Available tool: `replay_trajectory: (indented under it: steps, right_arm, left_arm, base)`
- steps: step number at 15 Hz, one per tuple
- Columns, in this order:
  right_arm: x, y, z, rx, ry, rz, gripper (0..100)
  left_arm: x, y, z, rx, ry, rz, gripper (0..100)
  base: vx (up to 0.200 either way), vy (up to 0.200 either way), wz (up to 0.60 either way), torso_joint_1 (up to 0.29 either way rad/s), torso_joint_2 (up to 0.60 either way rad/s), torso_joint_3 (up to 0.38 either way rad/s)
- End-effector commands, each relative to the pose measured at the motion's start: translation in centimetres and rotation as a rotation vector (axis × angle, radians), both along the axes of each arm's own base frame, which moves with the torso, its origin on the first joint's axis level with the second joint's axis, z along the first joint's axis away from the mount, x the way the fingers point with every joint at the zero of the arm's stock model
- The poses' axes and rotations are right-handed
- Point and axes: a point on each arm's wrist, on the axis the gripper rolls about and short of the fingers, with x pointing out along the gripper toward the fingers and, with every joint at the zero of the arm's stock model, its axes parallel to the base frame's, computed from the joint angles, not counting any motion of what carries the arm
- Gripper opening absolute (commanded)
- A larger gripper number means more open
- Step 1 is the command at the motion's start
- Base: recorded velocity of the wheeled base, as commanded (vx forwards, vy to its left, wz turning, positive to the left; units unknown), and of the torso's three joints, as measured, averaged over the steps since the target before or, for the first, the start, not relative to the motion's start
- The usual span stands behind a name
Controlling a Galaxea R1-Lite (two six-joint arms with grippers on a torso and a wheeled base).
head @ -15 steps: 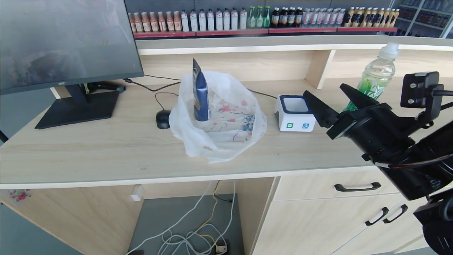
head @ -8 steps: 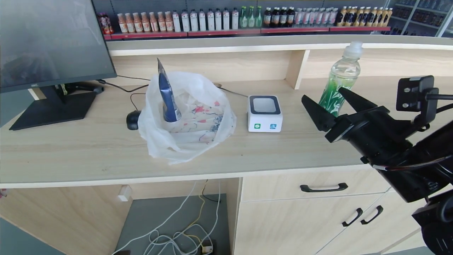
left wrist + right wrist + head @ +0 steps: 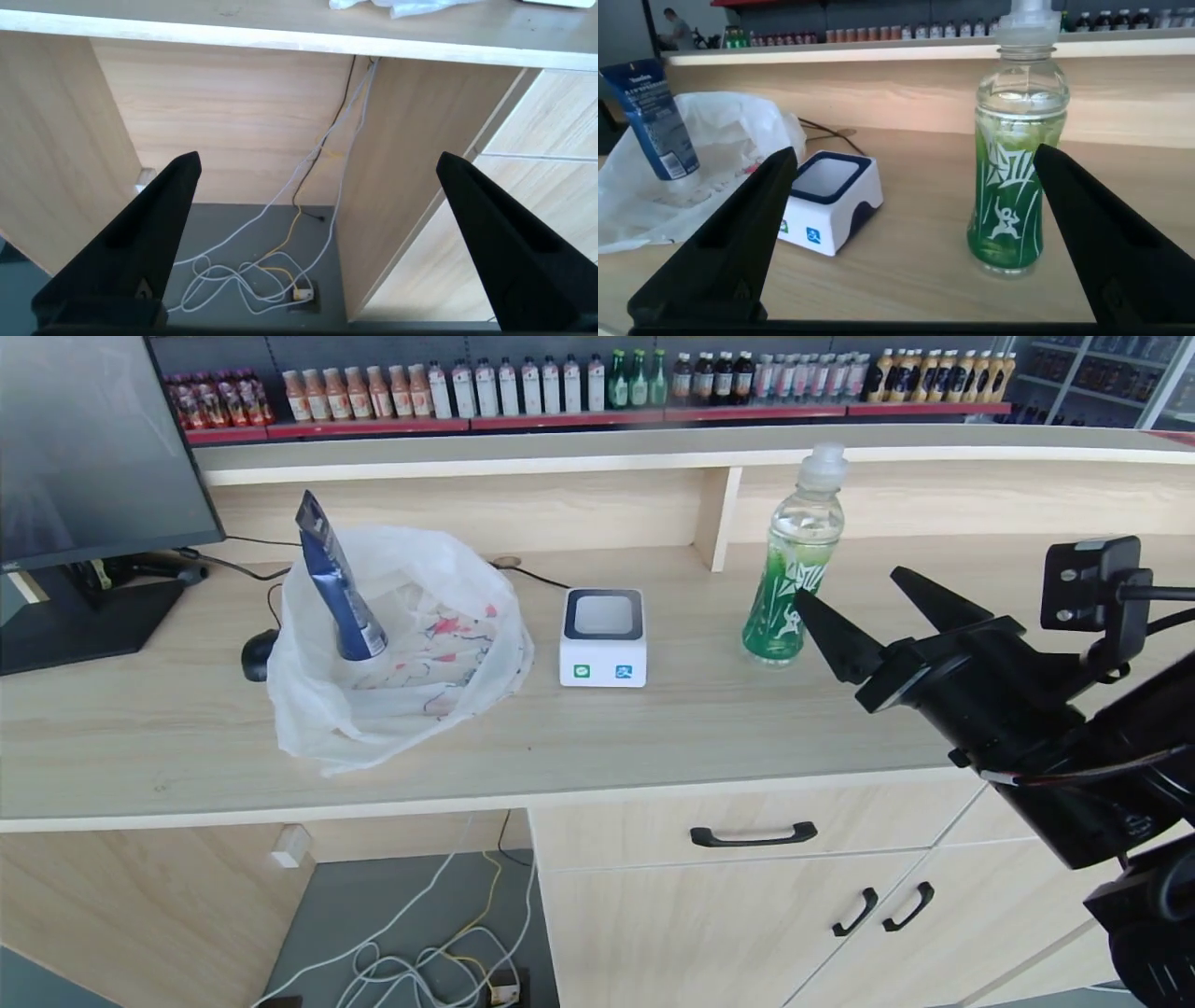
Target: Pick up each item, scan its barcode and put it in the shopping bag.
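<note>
Head view | right tool [image 3: 848, 586] fingers apart, empty, at 3 o'clock from bottle [image 3: 789, 588] | scanner [image 3: 604, 637] at bottle's 9 o'clock | left tool [image 3: 318, 161] apart too

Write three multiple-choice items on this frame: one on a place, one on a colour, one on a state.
1. Where does the bottle stand relative to the scanner?
A. on top of it
B. on the robot's left of it
C. on the robot's right of it

2. What colour is the pouch standing in the shopping bag?
A. blue
B. red
C. yellow

3. The right gripper is:
A. shut on the bottle
B. open, holding nothing
C. shut, empty

Key:
1 C: the head view shows the bottle on the counter, on the scanner's right.
2 A: the pouch is dark blue.
3 B: its fingers are spread apart, short of the bottle.
</note>
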Motion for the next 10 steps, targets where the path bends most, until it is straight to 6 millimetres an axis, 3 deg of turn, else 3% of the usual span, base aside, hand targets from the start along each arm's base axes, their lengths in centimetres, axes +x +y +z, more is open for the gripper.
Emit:
replay_trajectory:
  steps: [1,6,10]
  right_arm:
    - [-0.03,0.0,-0.06,-0.001,0.002,0.001,100]
    - [-0.08,-0.03,-0.09,-0.001,0.003,0.001,100]
    - [-0.54,-0.15,0.33,-0.004,-0.015,0.004,100]
  left_arm:
    - [0.01,0.0,0.02,-0.002,0.0,-0.001,100]
    - [0.01,0.0,0.02,-0.002,0.0,0.002,100]
    - [0.01,0.0,-0.01,0.004,0.003,-0.001,100]
  base:
    - [0.0,-0.2,0.0,0.002,-0.01,0.002]
    - [0.0,-0.2,0.0,0.003,0.0,0.0]
    - [0.0,0.0,0.0,0.0,0.0,0.0]
